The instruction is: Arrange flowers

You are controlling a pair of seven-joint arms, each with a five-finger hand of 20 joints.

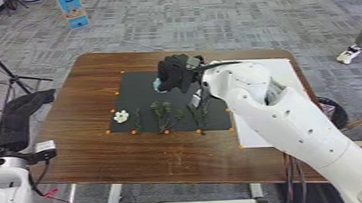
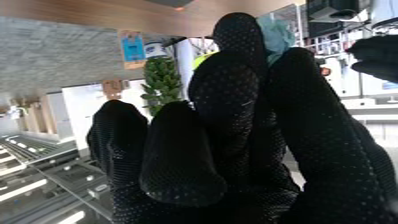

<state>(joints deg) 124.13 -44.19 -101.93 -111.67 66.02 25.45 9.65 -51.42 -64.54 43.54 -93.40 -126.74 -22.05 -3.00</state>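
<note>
though brown the table [image 1: 87, 164], grey carpet [image 1: 200, 18]

the wooden table [image 1: 81, 120] looks glossy, the dark mat [image 1: 135, 94] matt.

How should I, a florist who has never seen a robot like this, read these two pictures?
This is a robot with two white arms, each ending in a hand in a black glove. One picture looks down from its head; the other comes from its right wrist, so that glove looms large. On the brown table lie a dark mat and, toward the right, a white sheet. The mat bears a white flower and some green stems. Above it, the right hand pinches a pale blue-green thing; I can't tell exactly what. The left hand is beyond the table's left edge.
</note>
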